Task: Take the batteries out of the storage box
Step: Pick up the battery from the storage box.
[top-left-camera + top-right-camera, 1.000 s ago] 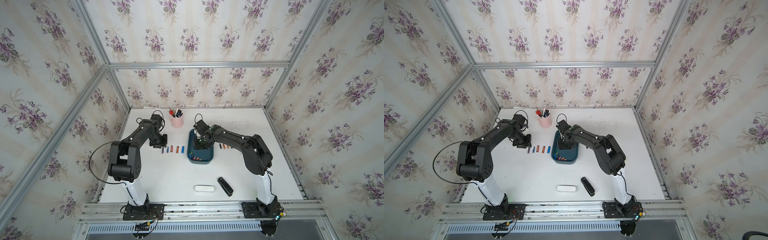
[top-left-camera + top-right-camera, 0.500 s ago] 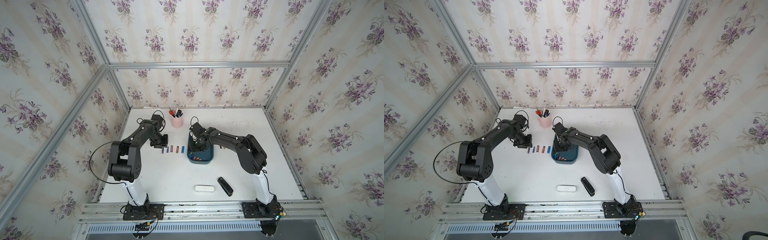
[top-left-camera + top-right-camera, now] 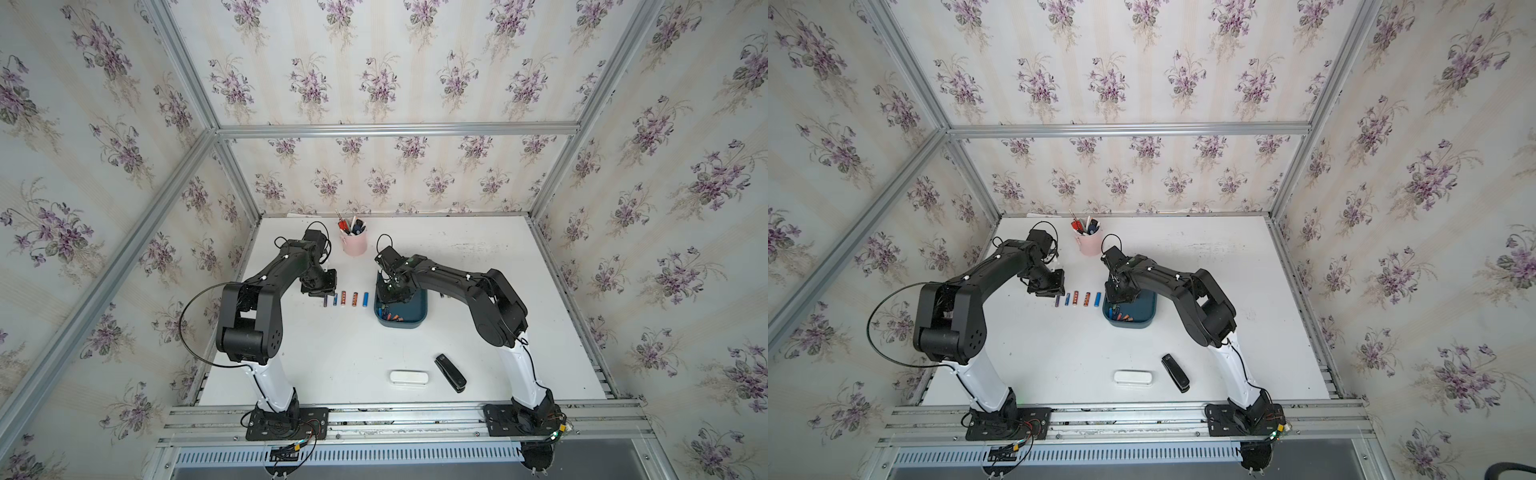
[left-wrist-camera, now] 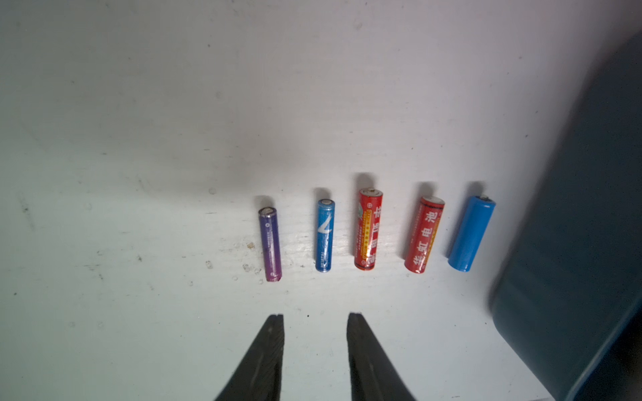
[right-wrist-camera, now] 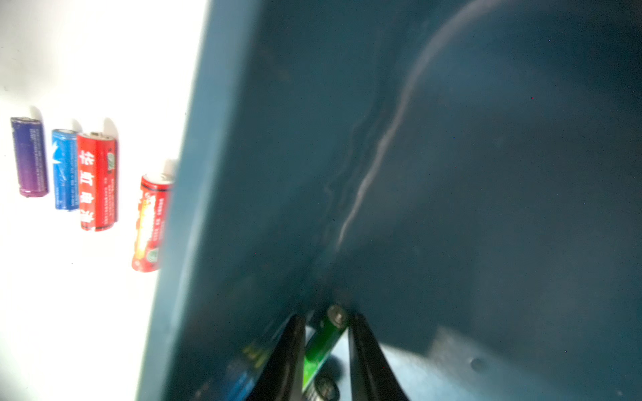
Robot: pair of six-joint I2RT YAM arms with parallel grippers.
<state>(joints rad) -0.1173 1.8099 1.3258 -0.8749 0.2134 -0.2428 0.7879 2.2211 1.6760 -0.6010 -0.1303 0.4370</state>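
The right gripper (image 3: 389,296) has slid toward the left of the frame, to the box's (image 3: 415,311) left wall. Its jaws have narrowed around a green battery (image 5: 323,339).

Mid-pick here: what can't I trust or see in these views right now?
Batteries left in the storage box: in both top views too small to count, and the right gripper covers the far end.
Grip on the green battery: right wrist view is blurred, and the fingers run off the picture's edge.
Blue battery at the row's end: the box wall hides it in the right wrist view.
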